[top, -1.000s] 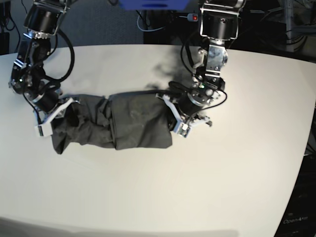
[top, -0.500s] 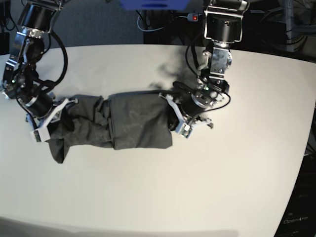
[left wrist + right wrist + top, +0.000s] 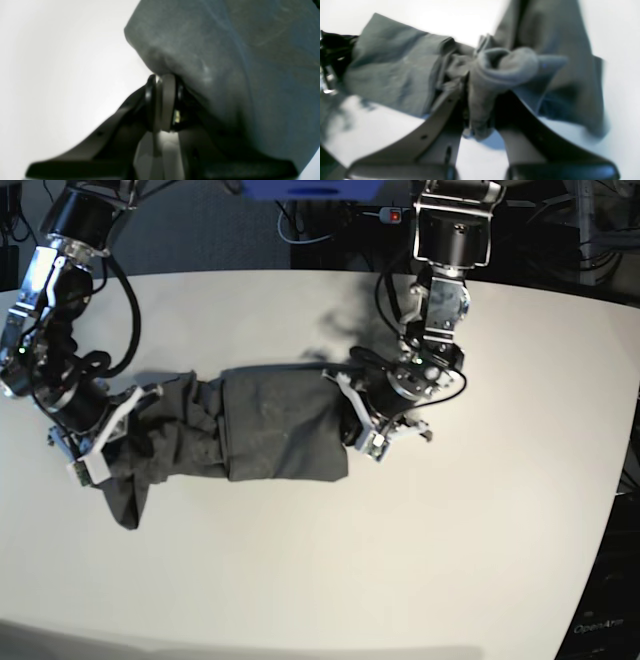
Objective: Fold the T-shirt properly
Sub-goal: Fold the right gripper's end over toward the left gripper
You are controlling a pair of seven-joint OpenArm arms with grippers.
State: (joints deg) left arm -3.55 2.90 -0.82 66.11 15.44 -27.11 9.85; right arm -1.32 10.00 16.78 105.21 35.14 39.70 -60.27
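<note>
The dark grey T-shirt (image 3: 270, 430) lies bunched into a long roll across the white table, its left end crumpled and one flap trailing toward the front. My left gripper (image 3: 352, 420) is at the shirt's right end. In the left wrist view it (image 3: 162, 83) is shut, with the T-shirt (image 3: 225, 62) pinched at its edge and draped over one finger. My right gripper (image 3: 112, 438) holds the left end. In the right wrist view it (image 3: 480, 100) is shut on a thick wad of the T-shirt (image 3: 395, 72).
The white table (image 3: 450, 530) stretches to the front and right. Behind its far edge are cables, a blue box (image 3: 310, 188) and both arm bases. Dark equipment (image 3: 610, 600) stands past the right rim.
My right gripper has moved up, lifting the shirt's left end with it; a flap now trails lower. The left gripper has hardly moved.
</note>
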